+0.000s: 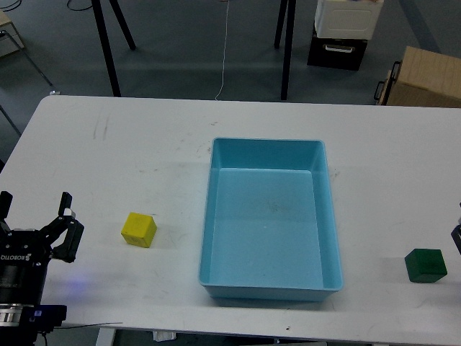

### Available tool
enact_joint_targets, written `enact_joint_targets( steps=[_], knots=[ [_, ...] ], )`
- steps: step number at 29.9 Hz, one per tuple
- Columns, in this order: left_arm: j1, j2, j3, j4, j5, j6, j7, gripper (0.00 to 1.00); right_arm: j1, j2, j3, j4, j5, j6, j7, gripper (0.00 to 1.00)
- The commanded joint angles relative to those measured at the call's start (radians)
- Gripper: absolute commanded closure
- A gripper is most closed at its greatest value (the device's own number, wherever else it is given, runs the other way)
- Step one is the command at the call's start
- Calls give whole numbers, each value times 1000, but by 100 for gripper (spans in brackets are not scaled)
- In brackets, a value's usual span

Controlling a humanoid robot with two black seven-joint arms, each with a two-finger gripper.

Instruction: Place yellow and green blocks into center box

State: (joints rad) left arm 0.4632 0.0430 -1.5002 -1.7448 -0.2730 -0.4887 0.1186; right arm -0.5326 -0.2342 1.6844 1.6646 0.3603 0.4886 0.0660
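My left gripper (36,216) sits nearest, fingers spread and empty, with the yellow block (138,229) just to its right on the table (144,144). The green block (426,264) lies right of the empty blue tray (270,288); only a sliver of my right gripper (457,236) shows, so I cannot tell its state. Both cubes look light, rigid and matte, so I'd pinch opposite flat faces.

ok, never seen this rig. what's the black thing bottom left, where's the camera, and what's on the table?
The camera sits in a humanoid robot's head, looking forward and down at a white table. The black thing is its left pincer, fingers spread open and holding nothing. Only a dark sliver of the right arm shows at the right edge, so its pincer can't be judged. On the table: a light blue tray in the middle, with nothing in it, a yellow block left of it and a green block on the right.
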Motion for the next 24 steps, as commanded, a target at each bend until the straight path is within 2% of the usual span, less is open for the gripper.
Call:
enact_joint_targets(
  steps=[1,6,10,15,20,24],
  knots=[
    [0,-2,1,-1,0,0,-3,0,49,47,37,-11,-1,0,-12,0],
    [-1,-2,2,-1,0,0,-4,0,88,50,28,-59,-1,0,-12,0],
    [-12,-2,3,2,0,0,0,0,86,-8,15,-54,-14,0,-15,0],
    [-31,-2,6,7,3,0,3,0,109,-268,-11,-39,-79,-116,-66,0],
    [-58,-2,9,21,5,0,4,0,170,-502,-49,-40,-177,-134,-155,0],
    [-75,-2,18,30,5,0,4,0,307,-657,-184,-52,-321,-145,-222,0]
  ],
)
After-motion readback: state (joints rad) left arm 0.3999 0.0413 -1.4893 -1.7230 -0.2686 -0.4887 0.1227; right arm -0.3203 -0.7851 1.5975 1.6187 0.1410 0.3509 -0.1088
